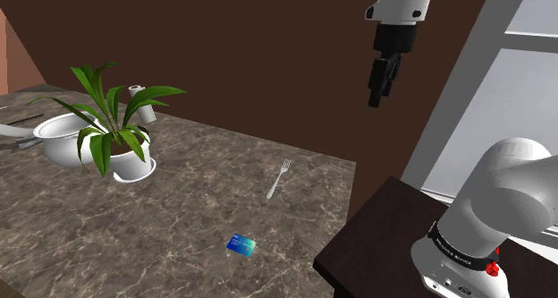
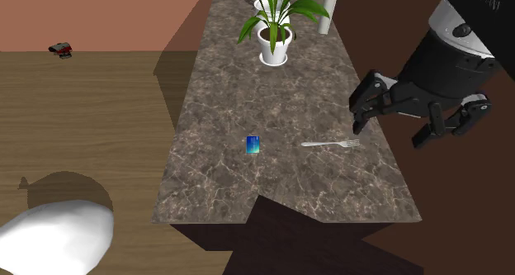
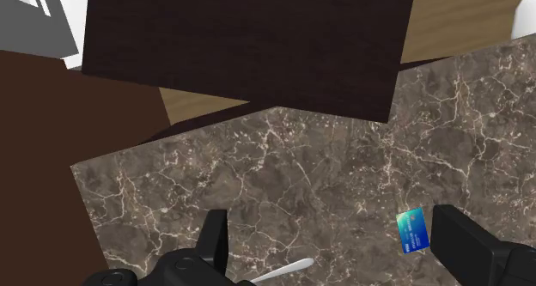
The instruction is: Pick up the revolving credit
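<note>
No grasp is made yet: the blue credit card [image 1: 241,244] lies flat on the marbled counter [image 1: 179,207] at the shoulder view's lower centre, while the gripper [image 1: 377,96], fingers [image 3: 464,246] spread and empty, hangs high at upper right.

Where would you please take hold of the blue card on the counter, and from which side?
Take the card by its two long edges, coming straight down from above. It lies flat on the counter, probably too thin to catch from the side, so the open jaws should straddle its narrower width.
</note>
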Motion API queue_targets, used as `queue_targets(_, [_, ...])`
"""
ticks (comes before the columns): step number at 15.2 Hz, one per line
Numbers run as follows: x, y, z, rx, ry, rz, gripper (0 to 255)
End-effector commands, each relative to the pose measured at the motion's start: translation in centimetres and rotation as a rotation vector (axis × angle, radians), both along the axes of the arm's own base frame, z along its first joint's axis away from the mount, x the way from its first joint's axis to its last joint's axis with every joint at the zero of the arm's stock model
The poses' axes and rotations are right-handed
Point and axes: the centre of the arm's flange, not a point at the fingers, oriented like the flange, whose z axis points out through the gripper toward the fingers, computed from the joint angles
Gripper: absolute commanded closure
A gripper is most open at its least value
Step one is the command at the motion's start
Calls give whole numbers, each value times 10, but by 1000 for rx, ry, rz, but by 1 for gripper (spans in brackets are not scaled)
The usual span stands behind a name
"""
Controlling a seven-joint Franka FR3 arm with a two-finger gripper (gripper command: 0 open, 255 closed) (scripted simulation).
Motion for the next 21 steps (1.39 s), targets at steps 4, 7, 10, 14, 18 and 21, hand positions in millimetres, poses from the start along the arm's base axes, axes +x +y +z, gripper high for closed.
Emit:
queue_targets(4, [14,23,-30,-4,5,18,0])
queue_targets(7, [28,46,-60,-8,10,36,0])
queue_targets(10, [40,70,-91,-12,15,55,0])
queue_targets(14, [57,101,-131,-18,21,79,0])
queue_targets(18, [72,132,-172,-24,28,103,0])
queue_targets(21, [83,156,-203,-28,33,121,0])
